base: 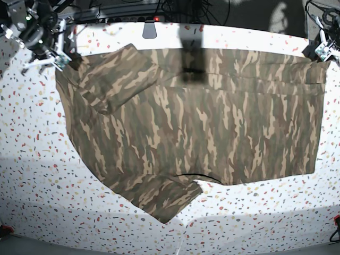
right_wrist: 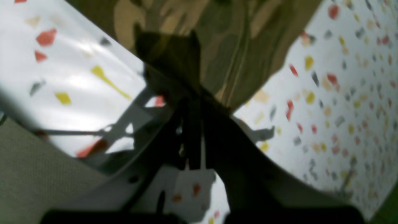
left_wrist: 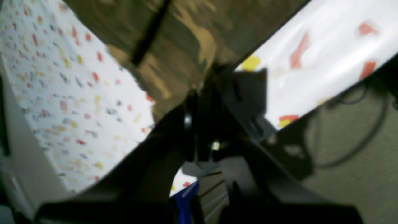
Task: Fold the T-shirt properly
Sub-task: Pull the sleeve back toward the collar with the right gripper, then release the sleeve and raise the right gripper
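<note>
Both grippers, left (base: 317, 52) and right (base: 62, 58), pinched the shirt (base: 196, 127) at its far corners; grasp step looked done. Next: open the right gripper to let go of its corner, then close it again.

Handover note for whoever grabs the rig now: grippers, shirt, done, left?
Left gripper: shut on a far corner of the T-shirt, at the base view's right.
Right gripper: shut on the opposite far corner, base view's left.
Shirt: spread mostly flat on the speckled table, one sleeve lying over the body near the right gripper, the other sleeve sticking out at the near edge.
Done: both corners gripped.
Left: no clear body fold yet; all the folding.
</note>
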Controlling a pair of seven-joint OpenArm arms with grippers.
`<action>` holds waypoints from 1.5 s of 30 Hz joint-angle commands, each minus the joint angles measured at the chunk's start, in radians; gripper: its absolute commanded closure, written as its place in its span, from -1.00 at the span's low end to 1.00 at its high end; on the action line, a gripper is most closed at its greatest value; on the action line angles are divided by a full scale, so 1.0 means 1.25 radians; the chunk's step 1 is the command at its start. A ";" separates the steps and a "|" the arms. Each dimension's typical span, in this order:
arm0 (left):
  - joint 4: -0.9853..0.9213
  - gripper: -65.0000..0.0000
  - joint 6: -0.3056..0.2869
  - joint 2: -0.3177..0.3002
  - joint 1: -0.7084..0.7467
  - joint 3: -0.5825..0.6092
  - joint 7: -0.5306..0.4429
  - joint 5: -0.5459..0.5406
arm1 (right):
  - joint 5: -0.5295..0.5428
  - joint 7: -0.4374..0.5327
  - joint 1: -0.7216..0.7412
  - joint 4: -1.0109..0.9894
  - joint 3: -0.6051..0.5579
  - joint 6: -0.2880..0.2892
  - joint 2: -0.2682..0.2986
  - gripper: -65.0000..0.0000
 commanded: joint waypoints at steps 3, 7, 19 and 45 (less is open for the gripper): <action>0.039 1.00 0.009 -0.014 0.038 -0.011 -0.002 -0.001 | -0.005 0.011 -0.063 0.012 0.032 -0.009 0.013 1.00; 0.047 1.00 0.009 -0.014 0.061 -0.011 -0.001 -0.001 | -0.008 0.042 -0.122 0.012 0.035 -0.010 0.013 1.00; 0.047 1.00 0.009 -0.012 0.071 -0.010 -0.003 -0.001 | -0.016 0.071 -0.137 0.031 0.035 -0.029 0.014 1.00; 0.047 1.00 0.009 -0.010 0.040 -0.010 -0.002 0.000 | -0.283 0.064 0.027 0.050 -0.205 -0.057 0.009 0.08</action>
